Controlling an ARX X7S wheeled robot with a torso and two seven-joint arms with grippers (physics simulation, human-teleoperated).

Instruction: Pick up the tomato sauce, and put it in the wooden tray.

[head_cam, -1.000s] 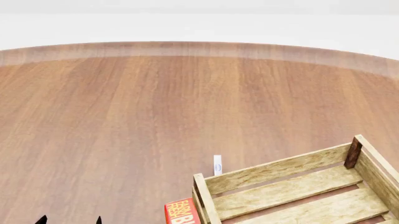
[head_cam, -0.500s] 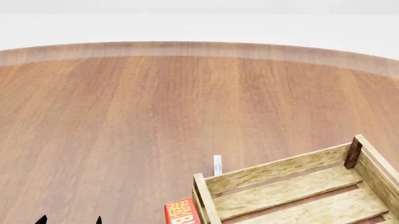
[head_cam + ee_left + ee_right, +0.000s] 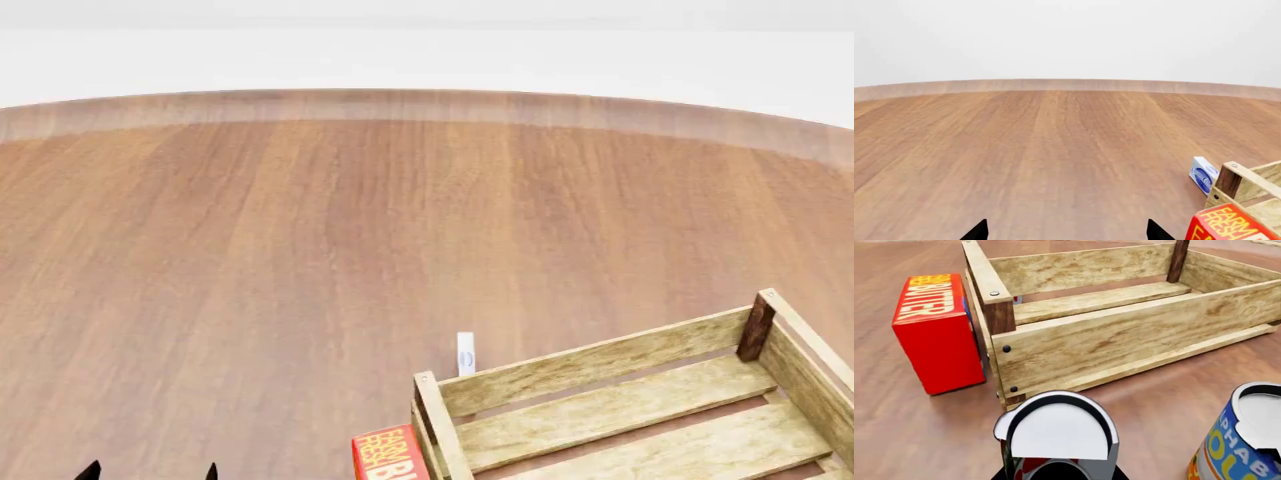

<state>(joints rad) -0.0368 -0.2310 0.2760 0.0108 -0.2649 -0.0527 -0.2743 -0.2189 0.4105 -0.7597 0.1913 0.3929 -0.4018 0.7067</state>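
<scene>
1. The tomato sauce (image 3: 1054, 437) appears only in the right wrist view, very close under the camera. It is a small upright can with a pale silver top ringed by a dark rim, and a sliver of red label shows low on its side.
2. It stands on the wooden table (image 3: 267, 250), outside the wooden tray (image 3: 1121, 335) and just short of the tray's nearest corner post.
3. Of the right gripper (image 3: 1057, 474), only dark slivers show at the can's foot. I cannot tell whether its jaws are apart or clamped on the can.
4. A blue-and-yellow alphabet soup can (image 3: 1237, 445) stands upright near the tomato sauce, apart from it.
5. The left gripper (image 3: 1067, 232) has its two black fingertips spread wide, with only bare table between them. In the head view it sits at about 7 o'clock in the frame.
6. A red butter box (image 3: 390, 455) stands just beside the tray, at 9 o'clock from the tray's near corner post in the head view.
7. The tray is made of light slats with low sides and darker brown corner posts, and it lies at about 5 o'clock in the head view. Nothing shows inside the part of it that is seen.
8. A small blue-and-white box (image 3: 466, 353) stands beyond the tray, at 12 o'clock from that same post.
9. Compared with the head views from half a second and one second ago, nothing has shifted. The tray, butter box, small box and left fingertips all sit where they did.
</scene>
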